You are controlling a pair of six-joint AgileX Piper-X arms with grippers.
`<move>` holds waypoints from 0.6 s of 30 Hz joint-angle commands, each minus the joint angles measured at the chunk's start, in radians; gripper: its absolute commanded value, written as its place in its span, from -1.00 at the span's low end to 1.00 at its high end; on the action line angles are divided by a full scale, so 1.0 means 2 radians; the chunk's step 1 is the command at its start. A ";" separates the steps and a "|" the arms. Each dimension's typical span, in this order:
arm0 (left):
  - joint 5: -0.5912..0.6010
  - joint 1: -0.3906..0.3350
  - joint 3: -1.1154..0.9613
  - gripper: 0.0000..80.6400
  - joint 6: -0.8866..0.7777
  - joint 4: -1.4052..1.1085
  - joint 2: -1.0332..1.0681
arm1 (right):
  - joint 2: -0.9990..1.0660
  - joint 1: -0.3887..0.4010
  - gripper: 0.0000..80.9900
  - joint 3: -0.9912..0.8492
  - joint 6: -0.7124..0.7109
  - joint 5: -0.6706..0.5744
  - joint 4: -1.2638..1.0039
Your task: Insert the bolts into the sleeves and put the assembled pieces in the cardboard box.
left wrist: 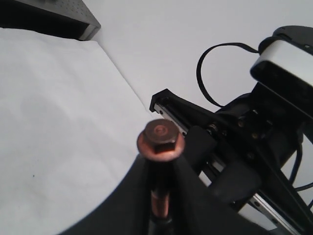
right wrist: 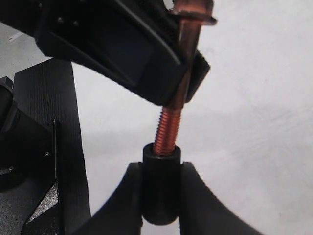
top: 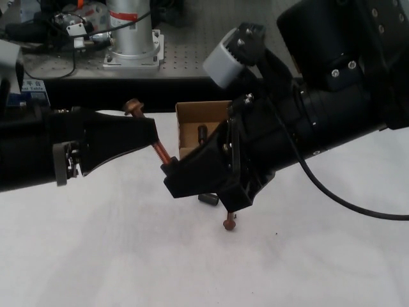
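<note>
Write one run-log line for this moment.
step: insertion | left tool: shut on bolt | right tool: shut on sleeve | bolt tip: at sleeve mouth

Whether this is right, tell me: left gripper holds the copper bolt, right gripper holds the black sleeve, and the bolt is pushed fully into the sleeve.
Not fully in. The right wrist view shows just the threaded tip of the copper bolt at the mouth of the black sleeve, shank exposed. The left gripper does hold the bolt, the right gripper the sleeve.

Copper bolt [left wrist: 160, 141] clamped in left gripper [left wrist: 161, 196] jaws, right arm [left wrist: 254, 142] just beyond
</note>
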 commanded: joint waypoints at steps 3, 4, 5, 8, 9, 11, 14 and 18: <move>-0.005 0.003 0.000 -0.98 0.013 0.001 0.002 | -0.008 0.001 -0.93 -0.011 -0.003 -0.026 -0.026; -0.008 0.003 0.000 -0.98 0.013 0.001 0.002 | -0.008 0.001 -0.93 -0.014 -0.003 -0.026 -0.026; -0.012 0.003 0.000 -0.98 0.013 0.001 0.002 | -0.008 0.001 -0.93 -0.016 -0.003 -0.026 -0.026; -0.018 0.003 0.000 -0.98 0.013 0.001 0.002 | -0.008 0.001 -0.93 -0.025 -0.004 -0.026 -0.026; -0.019 0.003 0.000 -0.98 0.013 0.001 0.002 | -0.008 0.001 -0.93 -0.028 -0.004 -0.026 -0.026; -0.019 0.003 0.000 -0.98 0.013 0.001 0.002 | -0.008 0.001 -0.93 -0.028 -0.004 -0.026 -0.028; -0.013 0.003 0.000 -0.98 0.013 0.001 0.002 | -0.008 0.001 -0.93 -0.030 -0.004 -0.026 -0.028; -0.008 0.000 0.000 -0.98 0.013 0.001 0.002 | -0.007 0.001 -0.93 -0.031 -0.002 -0.026 -0.029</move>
